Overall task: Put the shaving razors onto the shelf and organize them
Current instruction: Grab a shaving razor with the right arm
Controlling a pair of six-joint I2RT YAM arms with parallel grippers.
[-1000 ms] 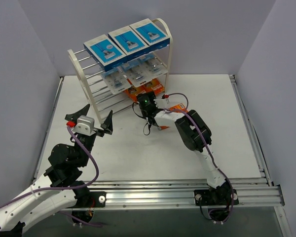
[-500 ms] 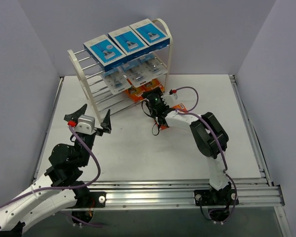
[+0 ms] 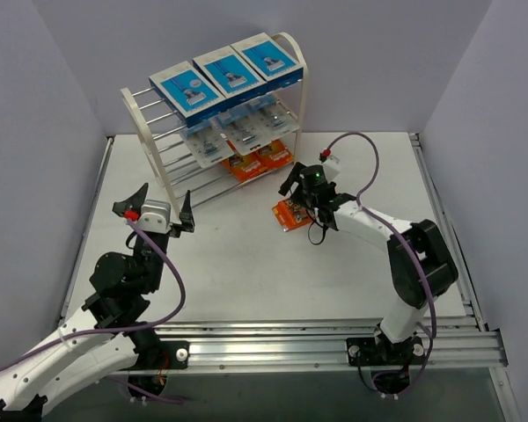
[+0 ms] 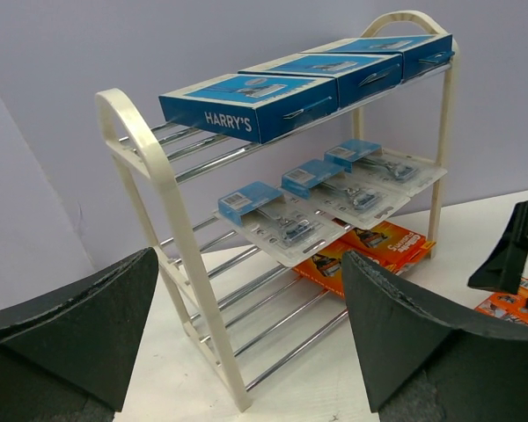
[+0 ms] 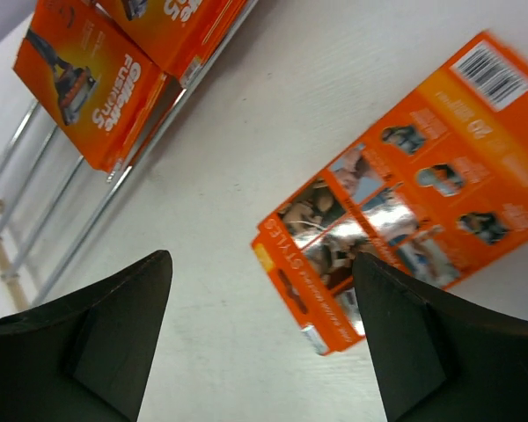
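Hovering with the right gripper (image 5: pixel 262 264) spread wide and empty, partly over the loose orange pack (image 5: pixel 405 202), face-down on the table (image 3: pixel 246 264) just before the shelf (image 4: pixel 150 154). Centre over its narrow sides, close squarely, then set beside the two shelved orange packs (image 5: pixel 97 83). Left gripper (image 4: pixel 248 257) wide too, idle.

Overhead from behind, left wrist level toward shelf (image 4: pixel 187 255), right wrist close above orange pack (image 5: pixel 405 185)
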